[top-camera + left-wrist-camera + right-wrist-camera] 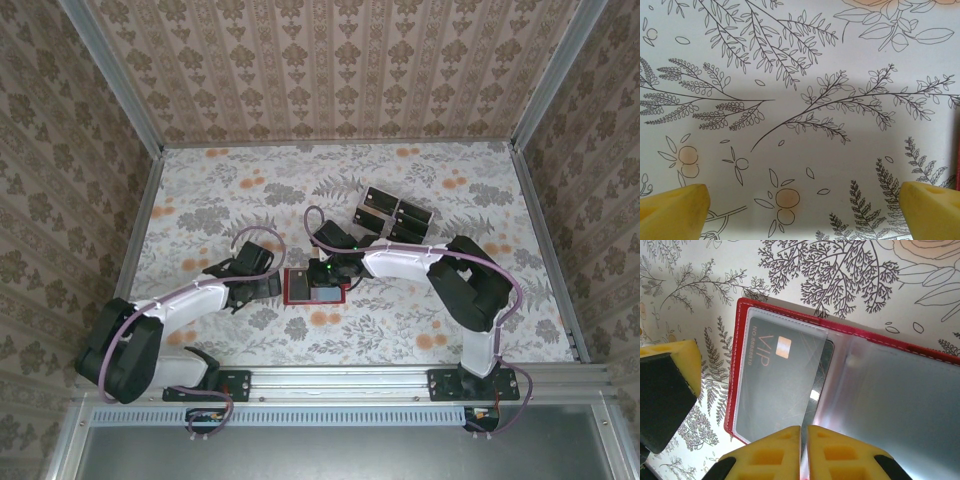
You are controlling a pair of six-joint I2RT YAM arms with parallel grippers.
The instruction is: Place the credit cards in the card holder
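Observation:
The red card holder (297,287) lies open on the floral cloth between both arms. In the right wrist view its red rim (742,340) frames clear sleeves, and a dark VIP card (771,382) sits in the left sleeve. My right gripper (804,432) is nearly shut on a second dark credit card (823,371), held edge-on at the sleeve's opening. My left gripper (805,210) is open over bare cloth, just left of the card holder (957,150). The other black credit cards (393,214) lie grouped behind the holder.
A yellow and black finger of the left gripper (667,385) stands close to the holder's left edge. Patterned walls with metal rails (140,230) close in the table on three sides. Open cloth lies at the front right (420,330).

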